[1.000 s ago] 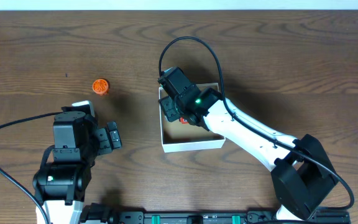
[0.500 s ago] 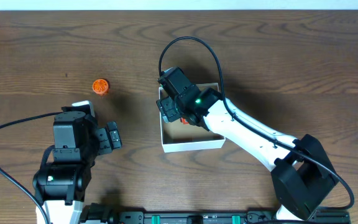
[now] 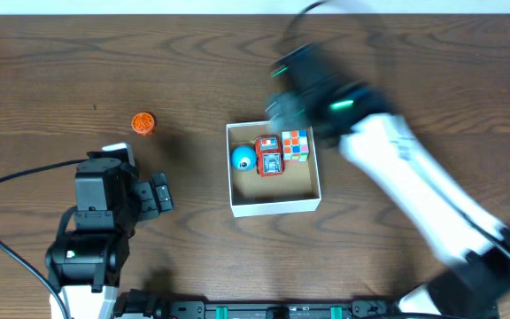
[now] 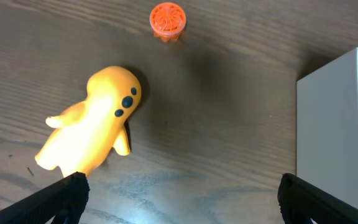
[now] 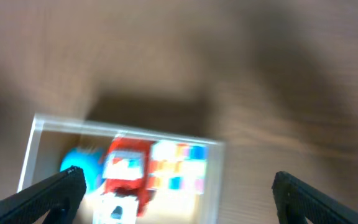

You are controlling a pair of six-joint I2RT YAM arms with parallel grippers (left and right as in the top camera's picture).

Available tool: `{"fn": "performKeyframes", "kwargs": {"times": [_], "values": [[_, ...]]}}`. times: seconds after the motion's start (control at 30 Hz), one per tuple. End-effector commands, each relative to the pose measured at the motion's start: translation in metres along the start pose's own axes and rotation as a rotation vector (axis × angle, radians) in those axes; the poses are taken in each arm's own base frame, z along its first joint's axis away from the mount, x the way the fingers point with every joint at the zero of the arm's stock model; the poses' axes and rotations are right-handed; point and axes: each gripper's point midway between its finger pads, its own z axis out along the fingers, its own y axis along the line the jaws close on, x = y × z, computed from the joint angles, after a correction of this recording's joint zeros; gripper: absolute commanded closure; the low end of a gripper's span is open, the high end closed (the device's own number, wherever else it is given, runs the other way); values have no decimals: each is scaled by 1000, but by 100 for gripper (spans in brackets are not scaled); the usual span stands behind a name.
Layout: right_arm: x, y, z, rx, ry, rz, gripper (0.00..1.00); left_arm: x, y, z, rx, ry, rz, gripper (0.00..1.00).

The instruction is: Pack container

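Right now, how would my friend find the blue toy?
Find the white-walled container mid-table. Three toys line its far side. The blue ball sits at the end nearest the orange cap, the only round one, beside a red toy.

Ball (image 3: 243, 159), toy (image 3: 269, 156) and cube (image 3: 296, 145) abreast inside the container (image 3: 273, 208)

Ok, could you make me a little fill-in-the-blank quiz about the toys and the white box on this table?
1. The container holds ___ toys.
2. The toy between the blue ball and the colourful cube is ___.
3. The small round cap lying outside the container is ___.
4. The yellow figure lies on the ___, outside the container.

Missing words: three; red; orange; table.
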Motion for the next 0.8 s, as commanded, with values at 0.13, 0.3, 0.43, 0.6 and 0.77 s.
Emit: {"fn": "performKeyframes", "kwargs": {"times": [0.13, 0.3, 0.43, 0.6, 0.77], "values": [[-7, -146, -85, 150, -44, 371, 1, -66, -12, -24, -2, -23, 49, 2], [32, -199, -86, 238, 102, 511, 1, -109, -20, 10, -18, 45, 92, 2], [55, -218, -76, 284, 170, 557, 1, -134, -16, 59, -46, 118, 82, 2], [74, -221, -62, 292, 230, 522, 1, -141, 4, 118, -85, 199, 59, 2], [87, -221, -54, 296, 272, 496, 1, -127, 34, 163, -124, 274, 5, 2]]}}
